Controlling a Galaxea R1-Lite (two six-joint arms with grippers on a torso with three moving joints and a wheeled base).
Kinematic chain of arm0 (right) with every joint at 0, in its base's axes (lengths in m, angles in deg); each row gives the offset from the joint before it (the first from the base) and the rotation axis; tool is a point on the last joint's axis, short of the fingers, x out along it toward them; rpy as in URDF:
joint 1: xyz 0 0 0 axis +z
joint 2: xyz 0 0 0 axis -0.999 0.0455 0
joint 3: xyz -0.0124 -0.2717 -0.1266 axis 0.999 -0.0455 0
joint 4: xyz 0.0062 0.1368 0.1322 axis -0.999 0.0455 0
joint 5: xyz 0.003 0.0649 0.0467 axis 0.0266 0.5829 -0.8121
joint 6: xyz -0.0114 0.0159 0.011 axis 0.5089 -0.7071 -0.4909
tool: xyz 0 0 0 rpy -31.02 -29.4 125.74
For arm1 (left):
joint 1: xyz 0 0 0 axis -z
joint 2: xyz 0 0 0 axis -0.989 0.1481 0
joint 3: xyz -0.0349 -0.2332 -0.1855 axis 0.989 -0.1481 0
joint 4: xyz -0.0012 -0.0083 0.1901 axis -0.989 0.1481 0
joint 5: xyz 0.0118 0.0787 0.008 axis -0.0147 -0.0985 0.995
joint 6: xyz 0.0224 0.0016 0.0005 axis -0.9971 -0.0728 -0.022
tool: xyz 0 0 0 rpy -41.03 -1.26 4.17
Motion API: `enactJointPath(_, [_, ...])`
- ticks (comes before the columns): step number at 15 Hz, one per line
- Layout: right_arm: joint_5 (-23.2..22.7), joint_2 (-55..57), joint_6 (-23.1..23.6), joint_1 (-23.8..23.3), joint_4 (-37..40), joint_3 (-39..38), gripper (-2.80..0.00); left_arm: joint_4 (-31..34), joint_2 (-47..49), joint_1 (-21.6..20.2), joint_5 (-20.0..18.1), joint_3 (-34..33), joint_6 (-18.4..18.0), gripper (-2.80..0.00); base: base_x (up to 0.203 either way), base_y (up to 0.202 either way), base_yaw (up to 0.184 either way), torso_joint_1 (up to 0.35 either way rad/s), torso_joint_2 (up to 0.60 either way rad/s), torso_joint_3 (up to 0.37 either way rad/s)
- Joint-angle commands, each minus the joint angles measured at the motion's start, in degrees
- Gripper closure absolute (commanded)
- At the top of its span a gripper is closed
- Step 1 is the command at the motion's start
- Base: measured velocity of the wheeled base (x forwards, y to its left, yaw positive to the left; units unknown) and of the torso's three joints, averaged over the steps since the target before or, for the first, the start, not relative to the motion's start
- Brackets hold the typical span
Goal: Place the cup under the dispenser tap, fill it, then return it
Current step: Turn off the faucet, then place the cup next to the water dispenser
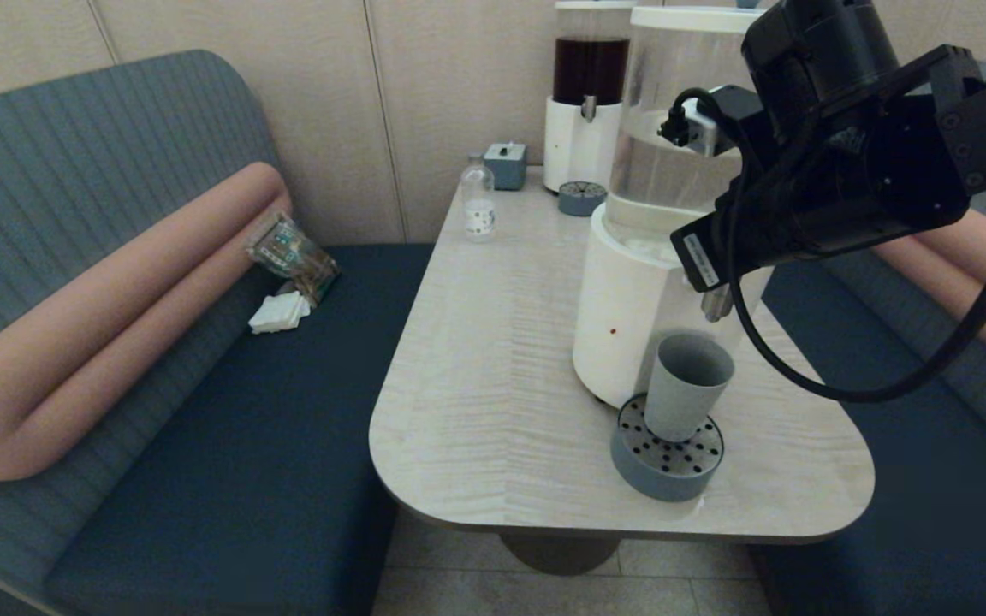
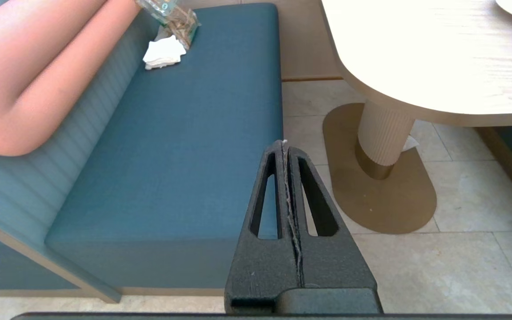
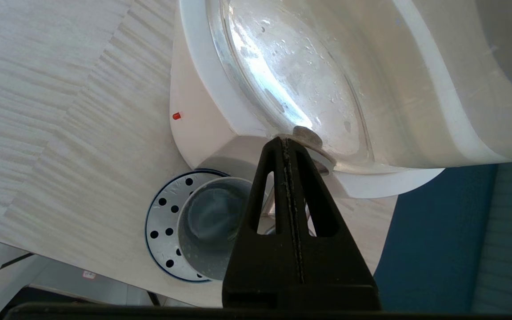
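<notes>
The grey-blue cup (image 1: 686, 389) stands upright on the round perforated drip tray (image 1: 630, 462), directly below the steel dispenser tap (image 1: 715, 304) of the white-based dispenser (image 1: 621, 316). My right arm (image 1: 844, 171) reaches over the tap from the right and hides the fingers in the head view. In the right wrist view the right gripper (image 3: 285, 140) is shut, its tips at a grey metal piece on the dispenser's front, above the cup (image 3: 209, 222) and tray (image 3: 162, 213). I cannot tell whether the cup holds liquid. The left gripper (image 2: 284, 143) is shut and parked low beside the bench.
A dark-red-liquid dispenser (image 1: 589, 68), a small drip tray (image 1: 582, 198), a clear bottle (image 1: 478, 204) and a small grey box (image 1: 506, 162) stand at the table's (image 1: 501, 385) far end. A packet (image 1: 292, 252) and white napkins (image 1: 279, 312) lie on the left bench.
</notes>
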Motion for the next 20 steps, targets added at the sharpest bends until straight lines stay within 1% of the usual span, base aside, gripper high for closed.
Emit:
enactJointPath(1, [0.15,0.23,0.04,0.02,0.3,-0.07,0.0,0.0,-0.1,0.01,-0.04,0.0,-0.04,0.0,0.0,0.0,0.0,0.0,0.0,0.0])
enactJointPath(4, [0.02,-0.11,0.04,0.14,0.24,0.17,0.0,0.0,-0.1,0.01,-0.03,0.0,-0.04,0.0,0.0,0.0,0.0,0.0,0.0,0.0])
enactJointPath(7, [-0.54,-0.99,0.04,0.82,-2.6,0.02,0.0,-0.07,-0.1,0.01,-0.04,0.0,-0.05,0.0,0.0,0.0,0.0,0.0,0.0,0.0])
enactJointPath(11, [-2.97,-4.11,-0.83,4.42,-8.2,-1.72,0.0,0.0,-0.1,0.01,-0.04,0.0,-0.04,0.0,0.0,0.0,0.0,0.0,0.0,0.0])
enactJointPath(13, [-2.92,-6.25,-0.94,5.83,-10.8,-2.85,0.0,-0.09,-0.1,0.01,0.05,0.0,-0.04,0.0,0.0,0.0,0.0,0.0,0.0,0.0])
enactJointPath(15, [-2.69,-9.13,-1.12,6.78,-11.26,-3.65,0.0,0.0,-0.1,0.01,-0.01,0.0,-0.04,0.0,0.0,0.0,0.0,0.0,0.0,0.0])
enactJointPath(17, [-1.56,-13.17,-1.58,7.5,-11.49,-4.42,0.0,0.0,-0.1,0.01,-0.04,0.0,-0.13,0.0,0.0,0.0,0.0,0.0,0.0,0.0])
enactJointPath(20, [4.29,-21.5,-3.58,7.57,-11.85,-6.08,0.0,0.0,-0.1,0.01,0.03,0.0,-0.06,0.0,0.0,0.0,0.0,0.0,0.0,0.0])
